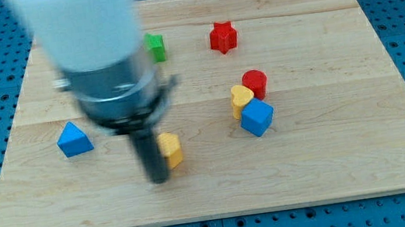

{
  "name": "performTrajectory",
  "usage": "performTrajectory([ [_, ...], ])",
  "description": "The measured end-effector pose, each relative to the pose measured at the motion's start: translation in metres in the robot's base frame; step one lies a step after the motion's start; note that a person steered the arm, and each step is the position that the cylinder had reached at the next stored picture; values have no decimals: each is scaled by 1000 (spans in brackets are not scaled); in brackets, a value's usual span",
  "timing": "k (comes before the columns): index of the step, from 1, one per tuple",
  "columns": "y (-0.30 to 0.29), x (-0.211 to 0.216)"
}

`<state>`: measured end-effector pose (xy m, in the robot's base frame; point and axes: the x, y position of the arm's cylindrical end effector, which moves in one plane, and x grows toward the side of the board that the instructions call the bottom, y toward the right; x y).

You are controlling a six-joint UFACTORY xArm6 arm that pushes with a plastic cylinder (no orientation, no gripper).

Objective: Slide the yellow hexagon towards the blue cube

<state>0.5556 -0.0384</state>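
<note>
The yellow hexagon [170, 149] lies on the wooden board [335, 166] a little left of the middle, partly hidden by my rod. My tip [159, 179] rests on the board just left of and below the hexagon, touching or nearly touching its left side. The blue cube [256, 117] sits to the view's right of the hexagon, about a hand's width away. A yellow heart-shaped block [241, 99] leans against the cube's upper left, and a red cylinder [255, 83] stands just above them.
A blue triangular block [73, 139] lies at the view's left. A green block [155, 47] sits near the top, partly hidden by the arm. A red star [223, 37] is at the top middle. The arm's blurred body covers the upper left.
</note>
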Motion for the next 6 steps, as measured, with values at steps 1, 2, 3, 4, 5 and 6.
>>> performTrajectory([
  [1, 42, -20],
  [2, -16, 0],
  [3, -100, 4],
  [4, -113, -23],
  [5, -73, -38],
  [6, -16, -40],
])
